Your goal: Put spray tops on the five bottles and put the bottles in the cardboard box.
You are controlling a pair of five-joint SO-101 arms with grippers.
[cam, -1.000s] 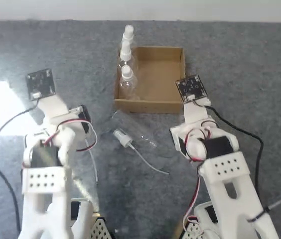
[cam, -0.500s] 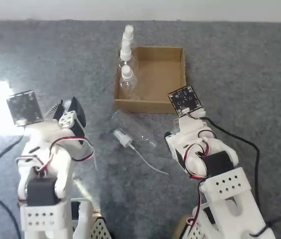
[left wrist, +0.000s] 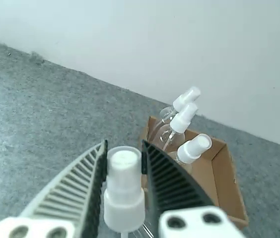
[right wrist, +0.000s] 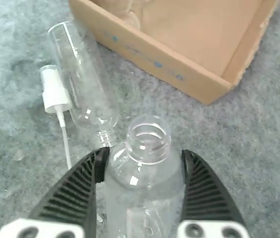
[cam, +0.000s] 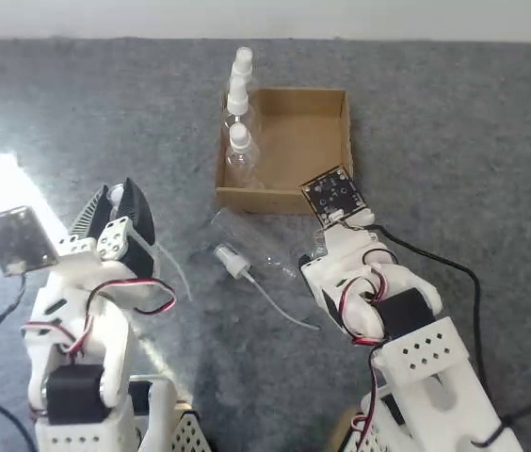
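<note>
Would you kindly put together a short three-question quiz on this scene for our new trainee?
1. True or false: the right gripper is shut on an uncapped bottle.
2. What does the left gripper hold? A) a spray top B) a cable C) nothing
3. How many capped bottles stand in the cardboard box?
Key: 1 true; 2 A; 3 three.
</note>
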